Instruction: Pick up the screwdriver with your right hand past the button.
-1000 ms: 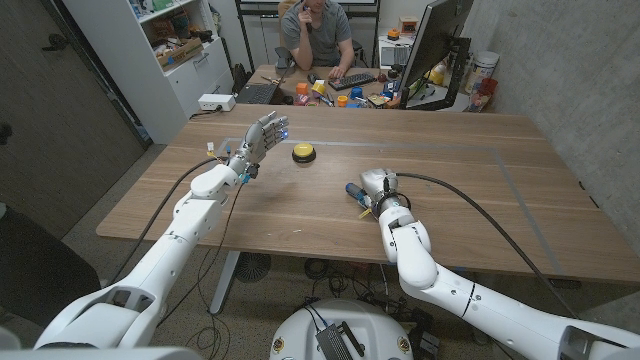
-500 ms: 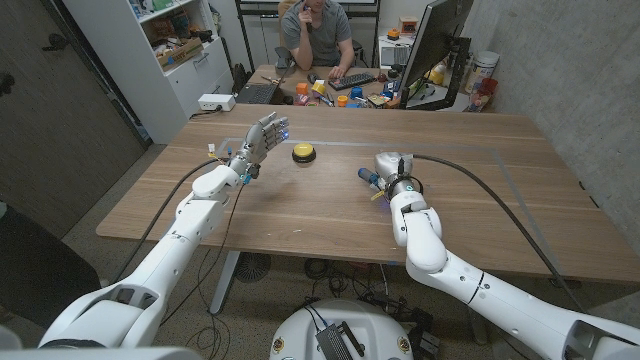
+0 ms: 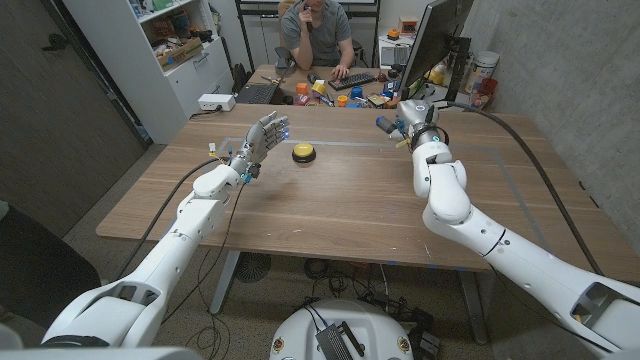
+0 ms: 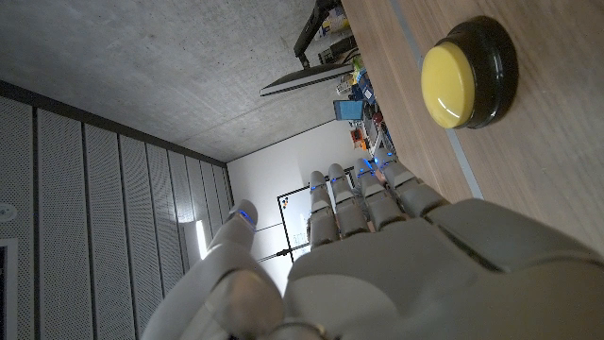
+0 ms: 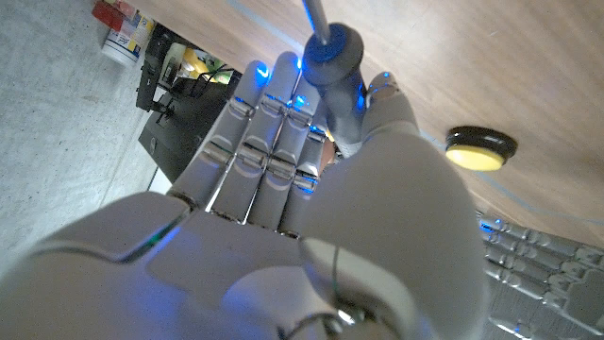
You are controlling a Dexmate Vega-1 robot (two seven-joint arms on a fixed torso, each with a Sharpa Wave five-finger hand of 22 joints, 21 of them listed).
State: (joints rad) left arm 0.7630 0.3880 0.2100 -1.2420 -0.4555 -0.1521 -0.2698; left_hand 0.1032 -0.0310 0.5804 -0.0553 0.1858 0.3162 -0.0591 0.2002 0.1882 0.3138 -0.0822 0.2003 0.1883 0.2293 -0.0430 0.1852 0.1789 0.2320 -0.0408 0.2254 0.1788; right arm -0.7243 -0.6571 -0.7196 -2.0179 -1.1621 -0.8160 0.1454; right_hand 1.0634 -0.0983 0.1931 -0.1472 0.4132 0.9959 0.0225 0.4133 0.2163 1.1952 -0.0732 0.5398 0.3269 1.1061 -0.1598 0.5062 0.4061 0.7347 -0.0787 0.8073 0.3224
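My right hand [image 3: 411,118] is at the table's far right side, beyond the line of the yellow button [image 3: 303,153]. It grips a blue-handled screwdriver [image 3: 385,124], lifted off the wood. In the right wrist view the fingers wrap the screwdriver's blue handle [image 5: 332,59], and its metal shaft pokes out past them. The button [image 5: 480,149] shows beside that hand [image 5: 311,189]. My left hand [image 3: 262,135] stands raised to the left of the button with fingers straight and apart, holding nothing. In the left wrist view that hand [image 4: 377,255] is close to the button [image 4: 467,74].
A person sits behind the table at a cluttered desk [image 3: 330,90] with a keyboard. A monitor [image 3: 435,50] stands at the back right and white shelves [image 3: 175,50] at the back left. Faint tape lines [image 3: 500,170] mark the wooden table.
My right hand has carried the screwdriver from near the table's front middle to the far right side, past the button. The left hand has stayed put.
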